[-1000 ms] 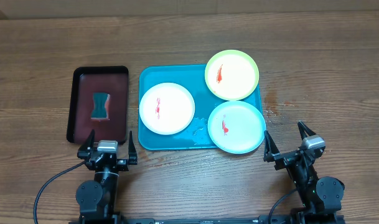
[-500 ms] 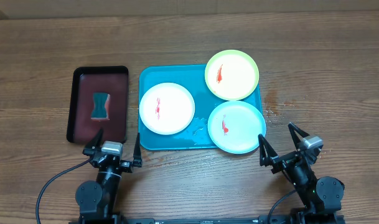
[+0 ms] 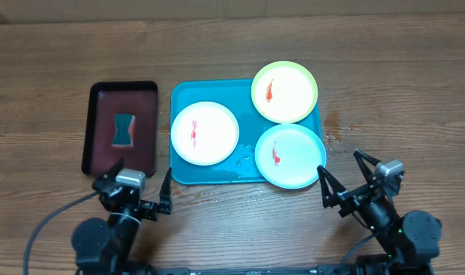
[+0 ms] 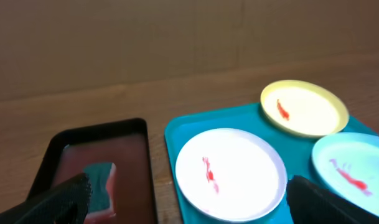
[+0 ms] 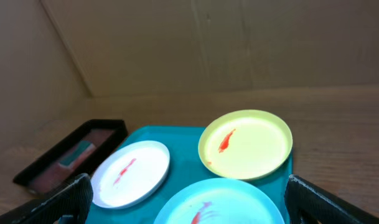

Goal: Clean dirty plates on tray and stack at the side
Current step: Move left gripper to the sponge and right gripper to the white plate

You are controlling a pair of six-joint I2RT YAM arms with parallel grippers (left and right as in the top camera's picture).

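Note:
Three plates lie on the turquoise tray (image 3: 188, 168), each with a red smear: a white plate (image 3: 205, 133) at the left, a pale green plate (image 3: 285, 92) at the back right, and a pale blue plate (image 3: 290, 156) at the front right. My left gripper (image 3: 137, 189) is open and empty near the table's front edge, in front of the black tray. My right gripper (image 3: 345, 177) is open and empty just right of the blue plate. The left wrist view shows the white plate (image 4: 229, 174); the right wrist view shows the blue plate (image 5: 220, 202).
A black tray with a dark red inside (image 3: 101, 160) stands left of the turquoise tray and holds a teal sponge (image 3: 124, 130). A wet patch (image 3: 335, 126) marks the wood right of the tray. Bare wood table lies all round.
Both arms have shifted a little near the front edge; the left gripper's fingers have stayed wide apart. The plates, trays and sponge have not moved.

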